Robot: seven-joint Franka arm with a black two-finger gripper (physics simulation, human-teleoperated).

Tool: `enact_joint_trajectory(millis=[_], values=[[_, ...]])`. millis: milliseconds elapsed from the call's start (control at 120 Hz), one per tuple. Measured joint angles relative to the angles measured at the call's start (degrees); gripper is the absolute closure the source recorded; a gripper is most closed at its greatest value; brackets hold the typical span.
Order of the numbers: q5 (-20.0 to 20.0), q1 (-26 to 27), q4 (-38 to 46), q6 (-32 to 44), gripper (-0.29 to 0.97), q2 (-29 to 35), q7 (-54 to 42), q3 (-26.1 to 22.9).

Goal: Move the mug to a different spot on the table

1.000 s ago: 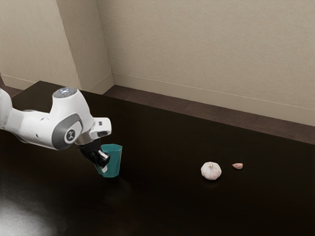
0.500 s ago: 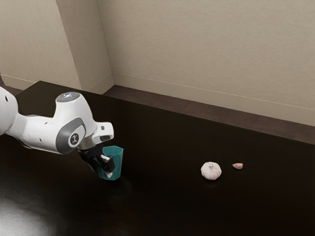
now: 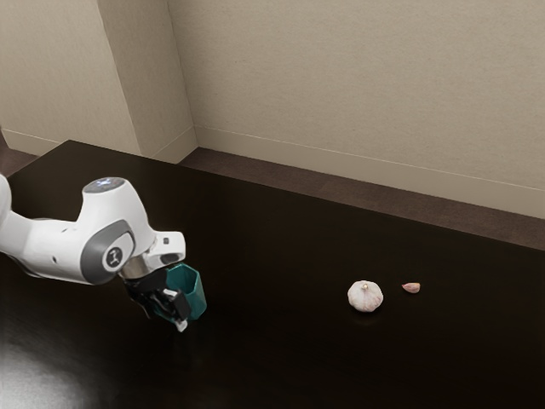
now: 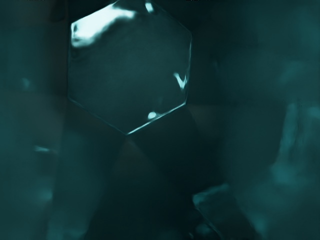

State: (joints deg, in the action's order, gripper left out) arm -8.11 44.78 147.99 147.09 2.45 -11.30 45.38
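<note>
A teal mug (image 3: 192, 288) sits low over the dark table (image 3: 289, 358) at the exterior view's left, tilted toward the arm. My black gripper (image 3: 171, 305) comes down on the mug's near side and is shut on its wall. The white arm covers part of the mug's rim. In the wrist view I look straight into the mug (image 4: 235, 100), with its six-sided teal bottom (image 4: 130, 70) just under the hand.
A white garlic bulb (image 3: 364, 296) and a small pinkish clove (image 3: 411, 288) lie on the table toward the exterior view's right, well apart from the mug. The beige wall and the floor strip run behind the table's far edge.
My hand has carried the mug down and toward the table's front, slightly to the exterior view's left. The mug now leans more. The garlic and clove have not moved.
</note>
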Motion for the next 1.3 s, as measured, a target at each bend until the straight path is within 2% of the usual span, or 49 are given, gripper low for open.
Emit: enact_joint_trajectory(millis=[142,525,658,758,808,875,992,1050,1183,1300], values=[[0.3,0.0,3.5,-0.2,0.02,2.7,-0.2,0.2],[0.8,0.1,4.3,-0.6,0.01,4.2,-0.8,0.2],[4.4,0.1,4.3,-3.3,0.01,6.7,-0.8,0.2],[8.9,0.1,2.9,-9.5,0.01,9.3,-0.3,-0.2],[10.4,0.0,-0.3,-14.7,0.01,10.3,0.4,-1.8],[12.6,0.0,-8.8,-22.5,0.01,10.9,1.7,-6.1],[17.3,0.1,-36.1,-38.6,0.01,9.1,4.0,-15.2],[18.7,0.2,-45.2,-45.9,0.0,8.6,5.0,-17.3],[19.8,0.1,-55.2,-58.8,0.0,9.3,7.0,-23.8],[20.1,0.1,-57.2,-65.4,0.0,9.5,8.4,-25.4]])
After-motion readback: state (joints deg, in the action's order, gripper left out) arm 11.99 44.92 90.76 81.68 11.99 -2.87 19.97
